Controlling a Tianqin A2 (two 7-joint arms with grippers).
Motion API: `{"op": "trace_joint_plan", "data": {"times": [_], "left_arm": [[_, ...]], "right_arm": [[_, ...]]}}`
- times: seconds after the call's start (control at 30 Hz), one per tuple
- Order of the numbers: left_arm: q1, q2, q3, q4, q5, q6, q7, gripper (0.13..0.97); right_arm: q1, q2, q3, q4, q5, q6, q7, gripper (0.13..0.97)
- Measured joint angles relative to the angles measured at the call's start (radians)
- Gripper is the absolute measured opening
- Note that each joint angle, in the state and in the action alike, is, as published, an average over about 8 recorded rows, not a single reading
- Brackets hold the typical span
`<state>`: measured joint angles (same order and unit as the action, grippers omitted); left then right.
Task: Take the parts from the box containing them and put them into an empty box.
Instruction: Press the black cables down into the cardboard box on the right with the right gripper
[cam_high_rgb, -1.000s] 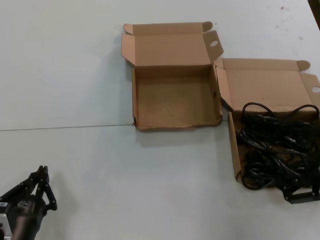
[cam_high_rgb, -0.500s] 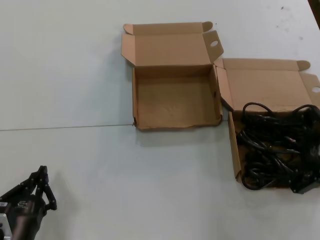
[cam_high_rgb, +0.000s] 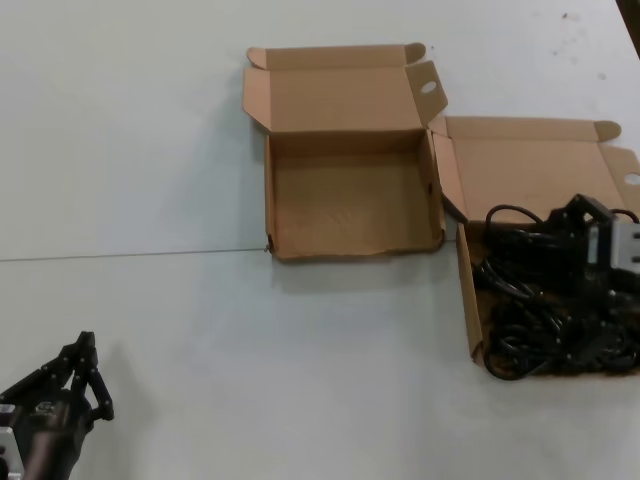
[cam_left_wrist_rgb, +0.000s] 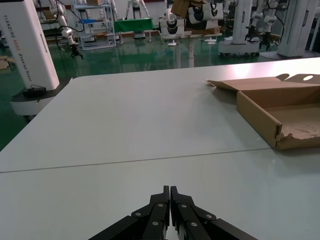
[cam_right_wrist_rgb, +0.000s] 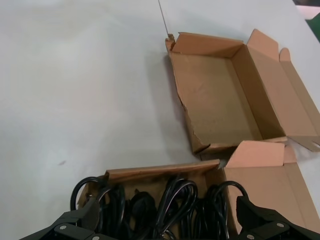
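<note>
Nothing moved yet: all cables in the straight-walled box, wavy-edged box bare, right gripper spread above, left gripper clenched.

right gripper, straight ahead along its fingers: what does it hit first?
Most likely the coiled black power cables in their box; the open right gripper straddles them. Depth is unclear.

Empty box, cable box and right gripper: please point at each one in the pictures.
empty box (cam_high_rgb: 350, 205), head view, on its bare floor.
cable box (cam_high_rgb: 467, 290), head view, on its left wall.
right gripper (cam_right_wrist_rgb: 167, 220), right wrist view, midway between its open fingertips, above the cables.
</note>
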<state>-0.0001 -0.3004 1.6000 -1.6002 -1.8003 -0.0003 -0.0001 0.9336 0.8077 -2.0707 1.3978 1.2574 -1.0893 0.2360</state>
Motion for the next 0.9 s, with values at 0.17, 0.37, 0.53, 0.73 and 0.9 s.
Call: {"op": "trace_joint_plan", "data": {"times": [0.17,0.37,0.53,0.73,0.9], "left_arm": [[0.000,0.000,0.000,0.000,0.000,0.000,0.000,0.171],[0.000,0.000,0.000,0.000,0.000,0.000,0.000,0.171],[0.000,0.000,0.000,0.000,0.000,0.000,0.000,0.171],[0.000,0.000,0.000,0.000,0.000,0.000,0.000,0.171],[0.000,0.000,0.000,0.000,0.000,0.000,0.000,0.171]], "right_arm": [[0.018,-0.044,0.002,-0.039,-0.043,-0.016,0.000,0.966],[0.023,-0.084,0.008,-0.083,-0.084,-0.020,0.000,0.965],[0.031,-0.113,0.010,-0.122,-0.112,-0.015,0.000,0.962],[0.041,-0.137,0.008,-0.161,-0.139,-0.012,0.000,0.954],[0.046,-0.146,0.006,-0.179,-0.151,-0.018,0.000,0.919]]}}
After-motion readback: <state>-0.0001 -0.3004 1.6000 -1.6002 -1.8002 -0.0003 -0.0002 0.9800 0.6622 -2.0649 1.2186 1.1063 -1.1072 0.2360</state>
